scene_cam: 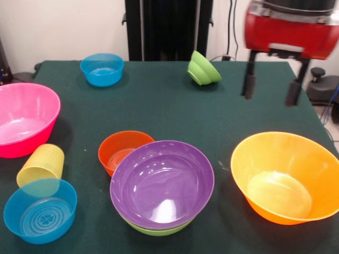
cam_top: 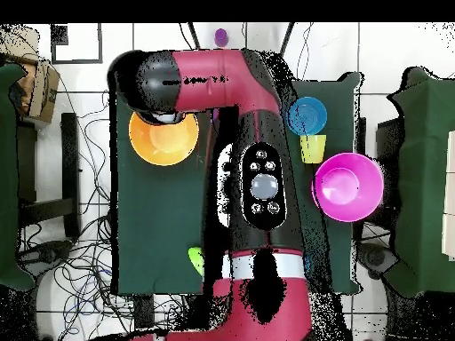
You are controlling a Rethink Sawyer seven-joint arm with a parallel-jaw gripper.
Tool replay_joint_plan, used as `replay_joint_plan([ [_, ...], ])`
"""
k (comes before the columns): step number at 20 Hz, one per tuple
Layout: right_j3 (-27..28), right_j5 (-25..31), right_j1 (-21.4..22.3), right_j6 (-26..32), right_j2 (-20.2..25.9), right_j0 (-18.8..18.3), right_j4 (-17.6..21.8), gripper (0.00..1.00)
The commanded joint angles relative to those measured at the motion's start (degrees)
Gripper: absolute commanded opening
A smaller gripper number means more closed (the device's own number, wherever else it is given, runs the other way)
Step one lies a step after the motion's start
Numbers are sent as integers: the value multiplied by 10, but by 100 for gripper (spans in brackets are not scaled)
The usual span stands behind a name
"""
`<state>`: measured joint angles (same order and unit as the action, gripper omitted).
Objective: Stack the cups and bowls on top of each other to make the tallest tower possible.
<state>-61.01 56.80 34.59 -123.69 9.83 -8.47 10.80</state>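
Note:
My gripper (scene_cam: 270, 89) hangs open and empty above the big orange bowl (scene_cam: 286, 177) (cam_top: 164, 142), at the table's front right. A purple bowl (scene_cam: 161, 182) sits nested in a lime-green bowl (scene_cam: 159, 230) at the front middle, with a red-orange bowl (scene_cam: 123, 151) touching it on the left. A big pink bowl (scene_cam: 24, 124) (cam_top: 348, 186) stands at the left edge. The yellow cup (scene_cam: 42, 165) (cam_top: 313, 148) lies on its side against a small blue bowl (scene_cam: 39, 211) (cam_top: 307, 115). Another blue bowl (scene_cam: 102, 69) and a tipped lime-green bowl (scene_cam: 203, 69) (cam_top: 195, 259) are at the far side.
All of this rests on a dark green cloth-covered table (scene_cam: 175, 111). In the overhead view the arm (cam_top: 258, 178) covers the middle of the table and hides the bowls beneath it. Cables run along the floor around the table.

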Motion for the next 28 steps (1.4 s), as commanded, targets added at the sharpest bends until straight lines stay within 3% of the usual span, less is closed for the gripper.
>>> replay_joint_plan([
  [1, -135, -57, 23, 71, 20, -36, 17, 100],
  [7, -176, -70, 48, 86, 28, -53, 27, 100],
  [16, -139, -67, 21, 12, -17, 4, 80, 100],
  [22, -103, -17, 17, -23, -35, 35, 69, 100],
  [28, -97, -3, 20, -29, -41, 44, 50, 100],
])
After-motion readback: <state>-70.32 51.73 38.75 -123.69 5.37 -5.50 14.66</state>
